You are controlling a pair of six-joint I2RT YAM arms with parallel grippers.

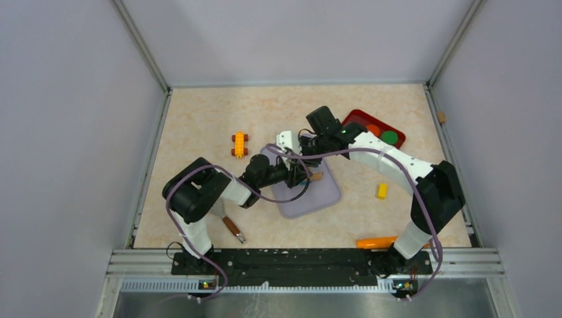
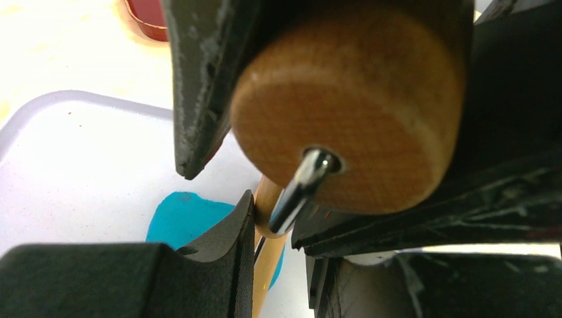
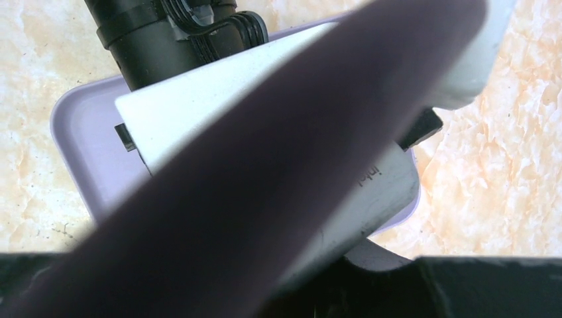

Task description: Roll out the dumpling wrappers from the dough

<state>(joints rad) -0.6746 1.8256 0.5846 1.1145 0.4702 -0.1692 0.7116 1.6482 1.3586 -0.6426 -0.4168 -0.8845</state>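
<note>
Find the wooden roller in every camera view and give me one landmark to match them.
Top external: roller, a small tan tip near the centre, over the lavender mat.
Left wrist: its round wooden end fills the upper middle.
Right wrist: not visible; a cable blocks the view.
Shared landmark: the lavender mat, in all three.
</note>
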